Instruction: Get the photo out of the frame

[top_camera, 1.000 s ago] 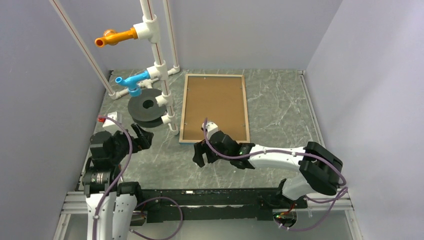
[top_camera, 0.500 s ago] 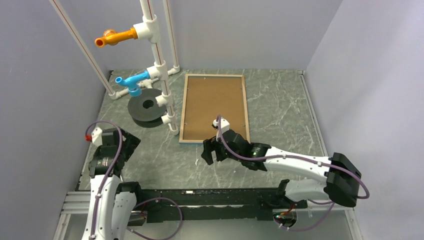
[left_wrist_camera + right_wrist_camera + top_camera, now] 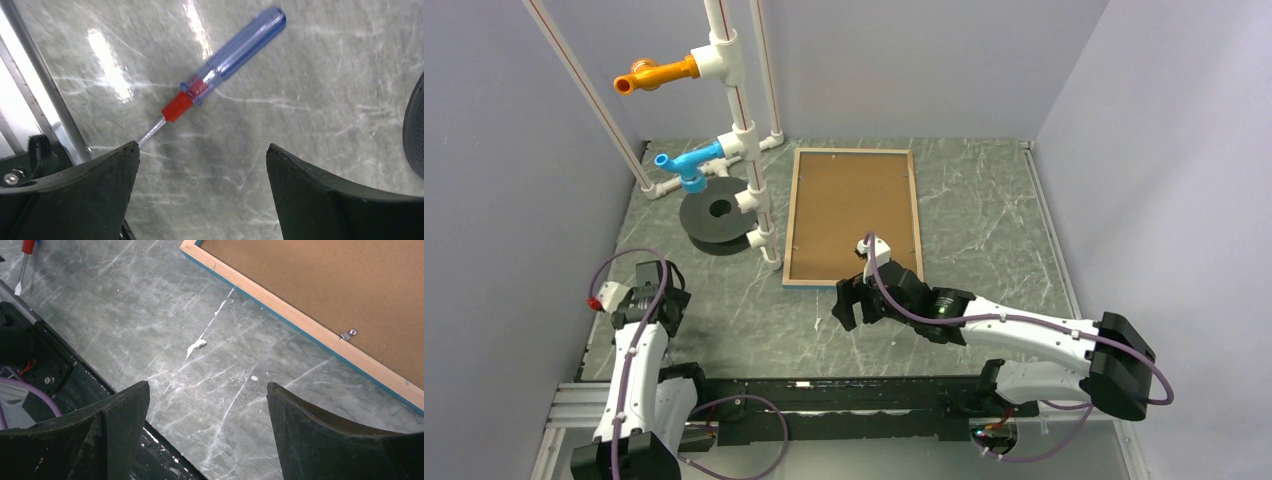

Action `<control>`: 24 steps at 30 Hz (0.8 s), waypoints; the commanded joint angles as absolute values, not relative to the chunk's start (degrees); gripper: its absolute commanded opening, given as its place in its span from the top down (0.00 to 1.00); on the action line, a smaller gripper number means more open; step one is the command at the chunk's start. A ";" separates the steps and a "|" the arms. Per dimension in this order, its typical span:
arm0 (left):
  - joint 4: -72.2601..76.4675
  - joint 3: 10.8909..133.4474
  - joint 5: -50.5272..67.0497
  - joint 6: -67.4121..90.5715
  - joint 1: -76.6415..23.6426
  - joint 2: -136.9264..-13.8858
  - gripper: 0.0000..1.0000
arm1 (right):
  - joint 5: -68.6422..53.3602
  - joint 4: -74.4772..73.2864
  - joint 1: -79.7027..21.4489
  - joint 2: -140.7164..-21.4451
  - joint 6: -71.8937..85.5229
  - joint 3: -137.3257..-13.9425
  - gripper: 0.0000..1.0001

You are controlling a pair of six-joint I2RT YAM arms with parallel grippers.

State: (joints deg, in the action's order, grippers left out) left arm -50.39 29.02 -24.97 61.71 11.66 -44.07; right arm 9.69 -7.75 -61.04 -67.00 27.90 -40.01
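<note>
Frame (image 3: 280,307) lies back up, unopened. Right gripper (image 3: 207,390), spread and empty beside it, probably must wait while the left one picks up the screwdriver next.

left arm (image 3: 627,375) and right arm (image 3: 1024,330): white tubular links joined by black joint housings (image 3: 1124,365), each trailed by a lilac cable (image 3: 30,386). left hand (image 3: 201,150) and right hand (image 3: 207,387): two broad, curved matt-black fingers (image 3: 325,200). white wrist block (image 3: 611,295), red-tipped; silver screw head (image 3: 10,176) beside the left hand.
</note>
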 commanded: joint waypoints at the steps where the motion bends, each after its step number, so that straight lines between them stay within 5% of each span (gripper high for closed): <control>1: -47.89 33.03 -31.68 59.00 13.64 -46.37 0.01 | 10.11 -8.56 -60.93 -62.73 27.78 -38.43 0.12; 17: -29.29 28.80 -15.07 45.62 27.15 -64.84 0.04 | 13.27 -13.12 -60.99 -57.30 24.60 -38.45 0.11; 22: -25.36 26.53 -10.63 44.62 29.53 -66.63 0.26 | 13.50 -12.06 -60.95 -57.32 24.09 -38.24 0.11; 24: -24.82 26.17 -10.47 44.07 29.62 -65.81 0.53 | 13.27 -11.95 -60.96 -57.88 24.17 -38.42 0.11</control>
State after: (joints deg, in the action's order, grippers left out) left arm -28.01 28.99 -16.21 44.99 29.17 -65.47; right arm 11.94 -13.04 -61.04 -58.37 25.26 -36.64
